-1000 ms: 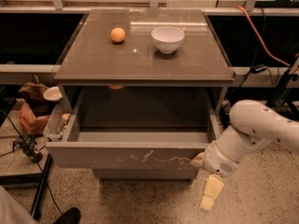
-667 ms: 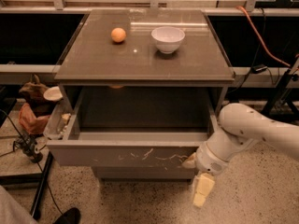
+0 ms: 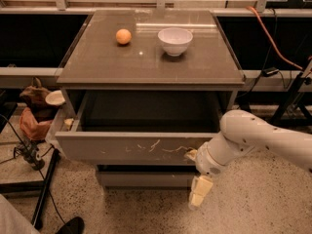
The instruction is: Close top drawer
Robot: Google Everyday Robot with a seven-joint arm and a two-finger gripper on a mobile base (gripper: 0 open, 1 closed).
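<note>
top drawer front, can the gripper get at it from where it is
Probably yes: the top drawer stands open, and the gripper hangs just below its front's right end, nothing between them.

In from the right edge comes the white arm (image 3: pixel 265 138), elbow bent just below the front right corner of the bench (image 3: pixel 146 65). The wrist (image 3: pixel 213 159) sits low, beneath the front edge, right of centre. Off it hangs the gripper (image 3: pixel 197 199), pointing downward, tilted slightly left.
</note>
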